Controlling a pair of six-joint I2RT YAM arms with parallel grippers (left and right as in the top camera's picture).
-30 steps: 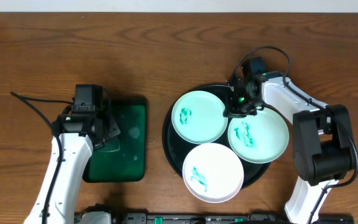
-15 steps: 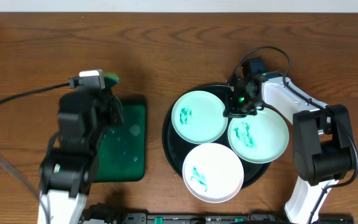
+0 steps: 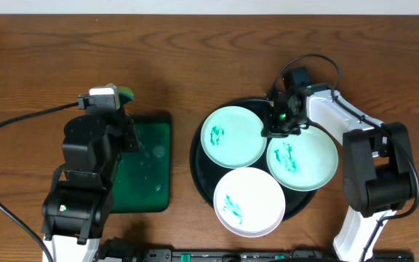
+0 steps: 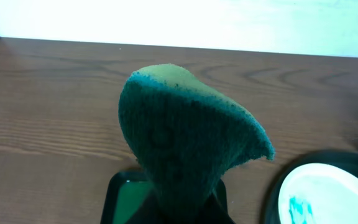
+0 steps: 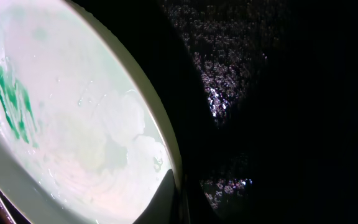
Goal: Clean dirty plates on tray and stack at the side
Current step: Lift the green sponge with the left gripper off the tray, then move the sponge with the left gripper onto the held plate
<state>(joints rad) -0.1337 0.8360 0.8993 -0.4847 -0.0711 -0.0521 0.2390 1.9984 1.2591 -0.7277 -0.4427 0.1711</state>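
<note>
The left pincer (image 3: 116, 102) is clamped on a green sponge (image 4: 179, 130), held up by the far edge of the dark-green rectangular tray (image 3: 151, 171); the right pincer (image 3: 278, 131) is pressed together at the rim where one mint plate (image 3: 233, 136) meets the other mint plate (image 3: 304, 159); both, and the white plate (image 3: 249, 201), lie teal-smeared on the black tray (image 3: 198, 167) on the counter (image 3: 195, 58).

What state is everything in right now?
Left mint plate: smeared teal, on the black tray.
Right mint plate: smeared teal, on tray.
White plate: smeared teal, on tray.
Left gripper: shut on the sponge, above the table.
Right gripper: shut, low where the mint plates meet.
</note>
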